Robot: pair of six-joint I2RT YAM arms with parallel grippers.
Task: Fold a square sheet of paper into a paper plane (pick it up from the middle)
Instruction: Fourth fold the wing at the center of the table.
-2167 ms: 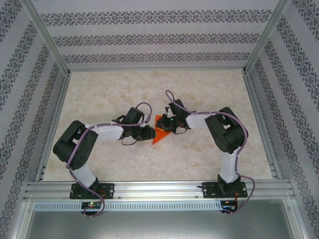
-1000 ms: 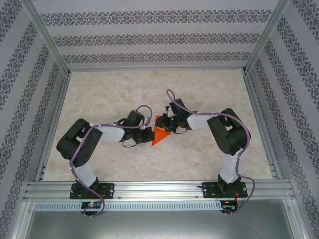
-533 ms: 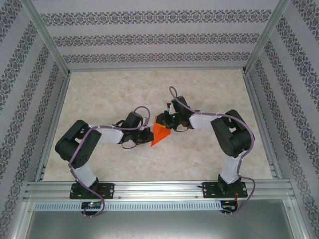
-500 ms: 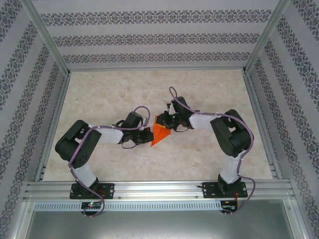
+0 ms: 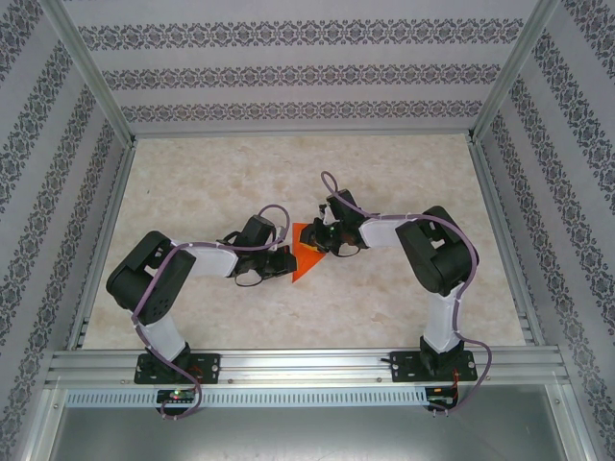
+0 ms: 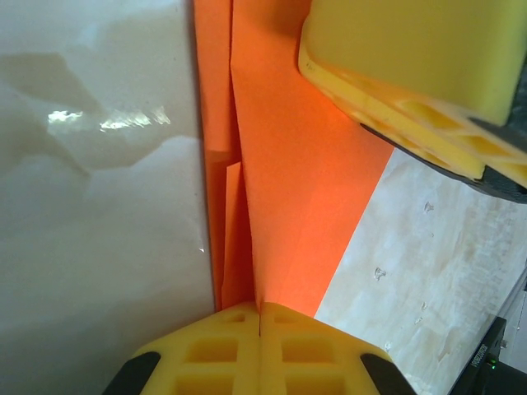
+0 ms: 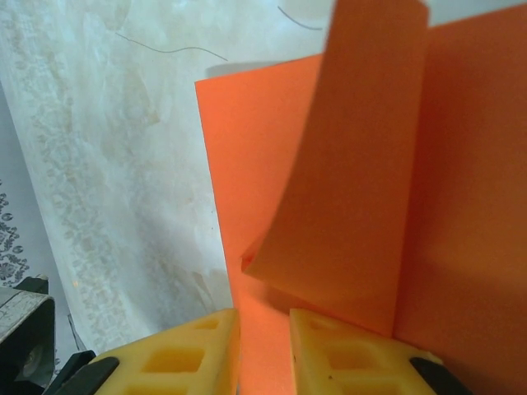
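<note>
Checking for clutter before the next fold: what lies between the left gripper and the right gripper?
The folded orange paper; the top view shows it bridging the gap from the left gripper to the right gripper.

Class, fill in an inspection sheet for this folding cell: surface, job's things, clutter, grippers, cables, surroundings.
Surface: pale marbled tabletop.
Job's things: folded orange paper, mid-table between the grippers, one flap raised.
Clutter: nothing seen.
Grippers: left gripper shut on the paper; right gripper jaws slightly apart at the flap, grip unclear.
Cables: purple cables run along both arms, looping above the wrists.
Surroundings: patterned walls, aluminium frame.
</note>
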